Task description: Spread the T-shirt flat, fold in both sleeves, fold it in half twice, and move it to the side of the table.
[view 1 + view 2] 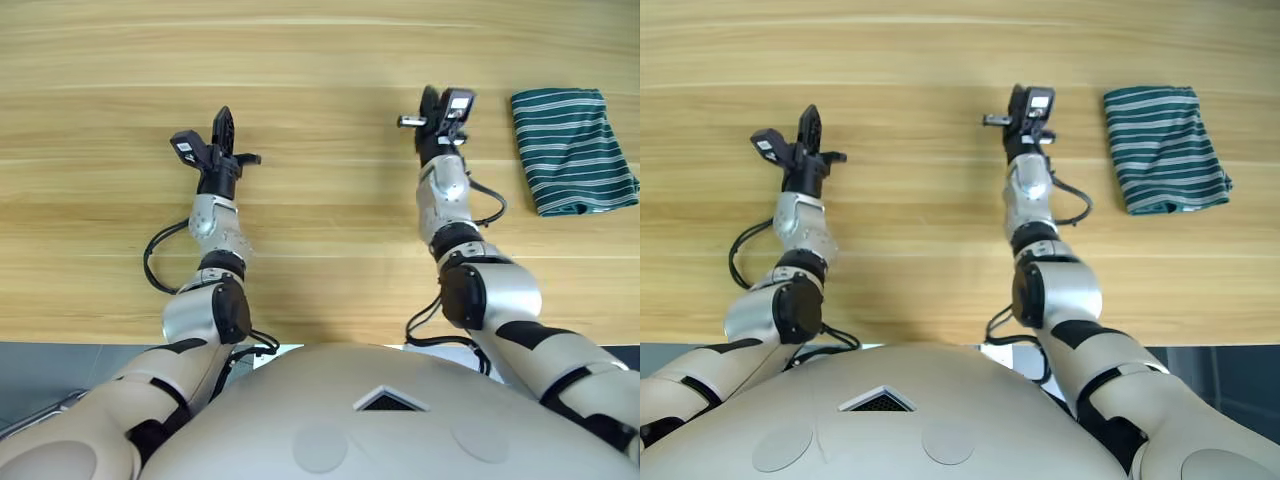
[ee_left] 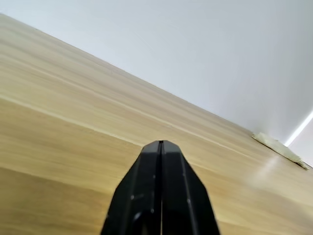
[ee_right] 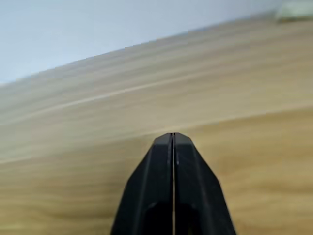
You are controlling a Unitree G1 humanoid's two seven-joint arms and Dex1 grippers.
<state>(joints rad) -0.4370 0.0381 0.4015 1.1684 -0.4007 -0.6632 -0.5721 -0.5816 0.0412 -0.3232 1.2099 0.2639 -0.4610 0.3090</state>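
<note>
we see the striped green t-shirt (image 1: 572,150) folded into a compact rectangle on the counter (image 1: 320,60) at about 2 o'clock, its inner layers hidden under the top fold. the right jaws, pressed together on nothing, sit near it, with the shirt at their 3 o'clock and not touching. the left jaws, also together, are well apart at 10 o'clock. a pale strip (image 2: 281,149) at the counter's far edge is too blurred to identify

1. Smooth pale wood, faint sheen, on the table (image 1: 320,60).
2. Soft matt striped cloth for the T-shirt (image 1: 572,150).
3. Smooth matt black plastic on the left gripper (image 2: 160,144) and right gripper (image 3: 172,136).
</note>
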